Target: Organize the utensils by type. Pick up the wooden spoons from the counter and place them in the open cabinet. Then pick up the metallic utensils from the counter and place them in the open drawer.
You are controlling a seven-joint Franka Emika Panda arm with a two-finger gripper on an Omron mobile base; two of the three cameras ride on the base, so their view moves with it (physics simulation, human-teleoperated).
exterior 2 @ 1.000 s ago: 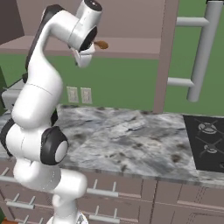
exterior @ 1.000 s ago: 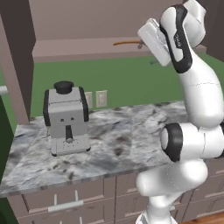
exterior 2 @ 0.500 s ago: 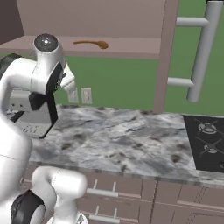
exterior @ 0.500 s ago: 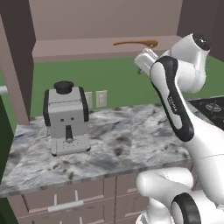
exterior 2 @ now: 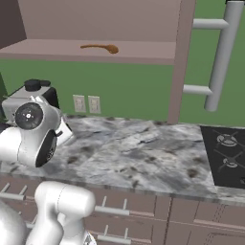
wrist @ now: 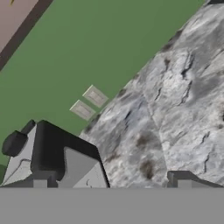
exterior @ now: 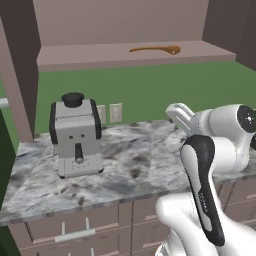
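Observation:
One orange-brown wooden spoon (exterior: 155, 49) (exterior 2: 99, 47) lies on the shelf of the open cabinet (exterior: 100, 56) (exterior 2: 57, 50). My gripper (exterior: 177, 113) (exterior 2: 65, 134) (wrist: 111, 183) hangs low over the marbled counter (exterior: 135, 160) (exterior 2: 143, 158) (wrist: 175, 109), well below the shelf and to the right of the coffee machine. In the hand view its jaws stand open with nothing between them. The metallic utensils and the open drawer are out of view.
A grey coffee machine (exterior: 75, 135) (exterior 2: 28, 95) (wrist: 48, 157) stands at the counter's left end. Two wall outlets (exterior: 110, 113) (exterior 2: 86, 103) (wrist: 89, 103) sit behind it. A black stove top (exterior 2: 227, 158) lies at the right, with shut drawer fronts (exterior: 80, 227) below the counter.
The arm has swung down from the cabinet shelf to counter height. The orange-brown spoon has stayed on the shelf. The jaws have stayed open.

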